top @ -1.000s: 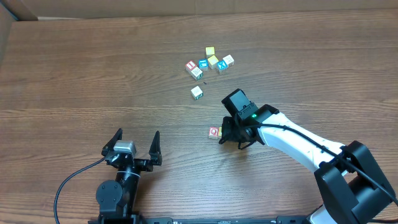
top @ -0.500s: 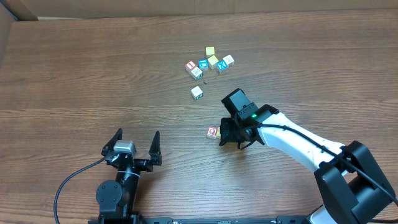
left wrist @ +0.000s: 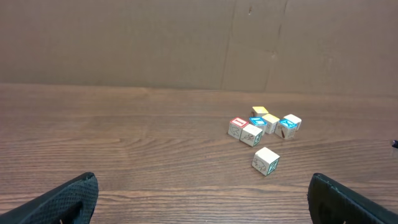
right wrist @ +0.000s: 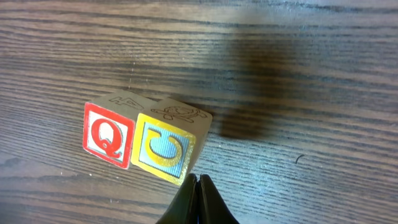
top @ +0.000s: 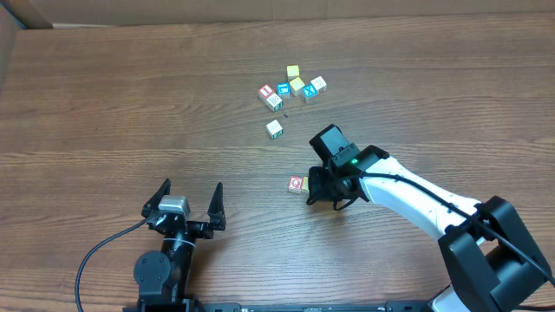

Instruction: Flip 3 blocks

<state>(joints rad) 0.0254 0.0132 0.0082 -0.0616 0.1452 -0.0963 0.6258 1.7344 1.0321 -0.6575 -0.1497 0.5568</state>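
In the right wrist view a block with a red Q face [right wrist: 109, 143] lies touching a cube with a yellow and blue face [right wrist: 165, 149]. My right gripper [right wrist: 197, 182] is shut and empty, its tips against that cube's lower corner. From overhead the red Q block [top: 297, 184] sits just left of the right gripper [top: 315, 191]. A lone pale block [top: 275, 128] lies farther back, also seen as the lone block [left wrist: 266, 160] in the left wrist view. My left gripper [top: 192, 185] stands open near the front edge, holding nothing.
A cluster of several cubes [top: 295, 87] lies at the back, with red, blue, yellow and pale faces; the left wrist view shows this cluster [left wrist: 261, 124] in front of a cardboard wall [left wrist: 186, 43]. The right arm [top: 416, 199] stretches in from the lower right.
The red Q block and the cube beside it have slid slightly left with the shut right gripper behind them. The left arm has not moved.
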